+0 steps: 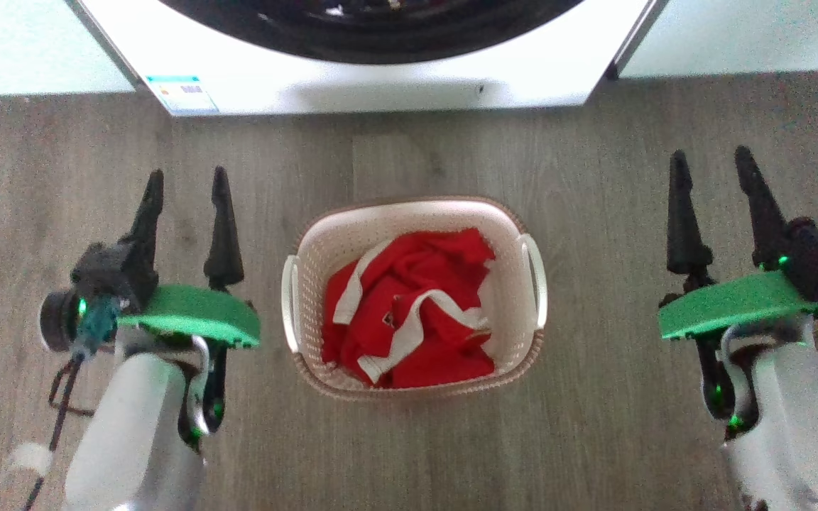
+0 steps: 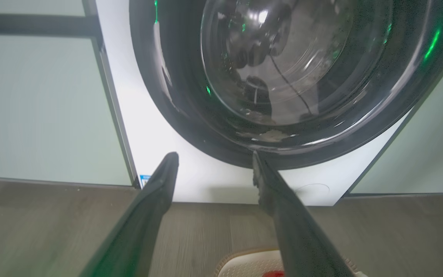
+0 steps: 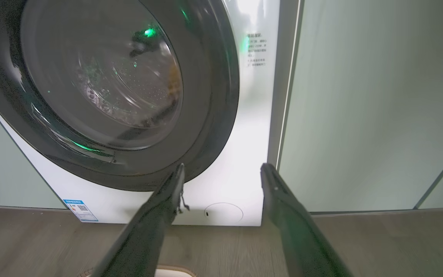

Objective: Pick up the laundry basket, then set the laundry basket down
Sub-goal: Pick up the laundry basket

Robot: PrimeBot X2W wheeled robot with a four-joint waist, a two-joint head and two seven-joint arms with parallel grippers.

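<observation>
Grey wood-grain floor [image 1: 409, 454]; white washing machine [image 1: 380, 89] between pale green panels [image 1: 25, 42]; blue-topped sticker [image 1: 182, 92], print unreadable. Jaws parted on left gripper [image 1: 189, 172], right gripper [image 1: 710, 152], flanking cream perforated laundry basket [image 1: 320, 245].

So the laundry basket [image 1: 334, 241] is sitting upright on the grey wood-look floor [image 1: 409, 454], a little way in front of the white washing machine [image 1: 380, 89] and not touching it. It's a small rounded-rectangle thing in cream-white plastic, with tiny holes all over the walls and a brown woven-look rim round the top. There's a white loop handle [image 1: 288, 301] on each short end, left and right. Inside there's a crumpled red garment [image 1: 416, 305] with white trim, bunched up and covering most of the bottom. The left wrist view catches one rim corner at its bottom edge.
</observation>
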